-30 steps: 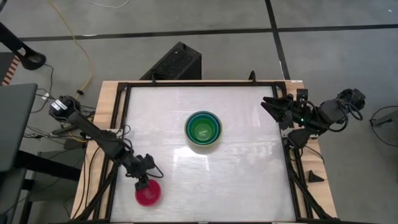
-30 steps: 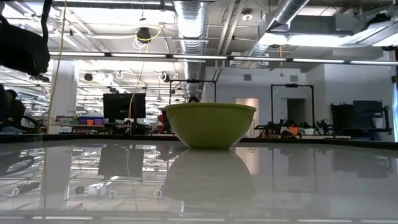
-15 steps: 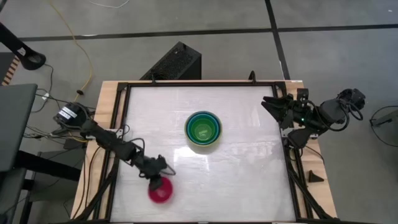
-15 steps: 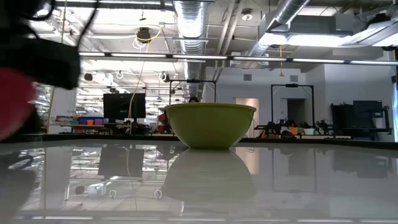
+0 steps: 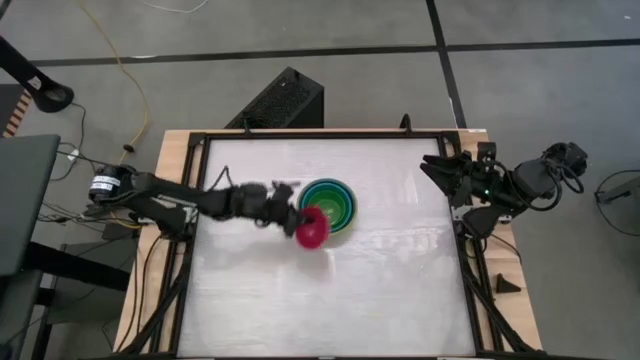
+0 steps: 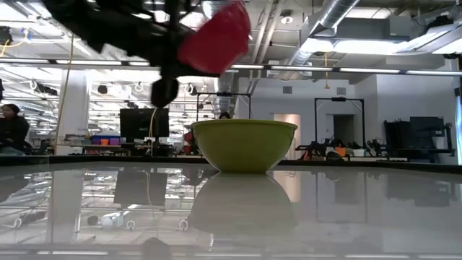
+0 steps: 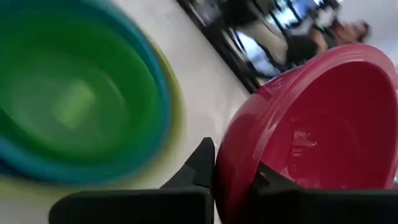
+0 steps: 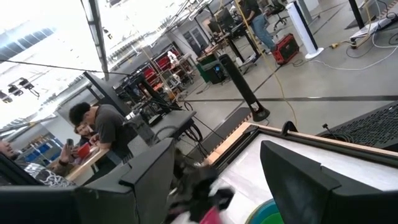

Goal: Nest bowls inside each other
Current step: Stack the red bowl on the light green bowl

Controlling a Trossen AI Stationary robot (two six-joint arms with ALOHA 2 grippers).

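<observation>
A nest of bowls (image 5: pixel 327 205) stands at the table's middle: olive-green outermost (image 6: pixel 244 144), then light blue, teal and lime green (image 7: pixel 74 99). The small magenta bowl (image 5: pixel 312 229) hangs in the air just near-left of the nest, high above the table in the low view (image 6: pixel 215 40). My left gripper (image 5: pixel 293 222) is shut on it, its arm reaching in from the table's left. My right gripper (image 5: pixel 437 170) waits open, raised at the table's right edge, with nothing between its fingers (image 8: pixel 217 149). My left gripper pinches the magenta bowl's wall at the rim (image 7: pixel 233 183), with one finger (image 7: pixel 202 168) outside the bowl and the other (image 7: pixel 267 180) inside. The fingers come nearly level from the table's left. The bowl is lifted clear of the table and tilted.
A black frame (image 5: pixel 200 140) runs round the white tabletop. A black box (image 5: pixel 280 100) sits beyond the far edge. People sit at desks in the room beyond the table (image 8: pixel 99 134). Bare tabletop lies to the near side and right of the nest.
My left gripper has shut on the magenta bowl at the table's near left corner and lifted it clear. It has swung with it toward the middle, up to the nest, and tipped from pointing down to nearly level. The bowl now hangs tilted.
</observation>
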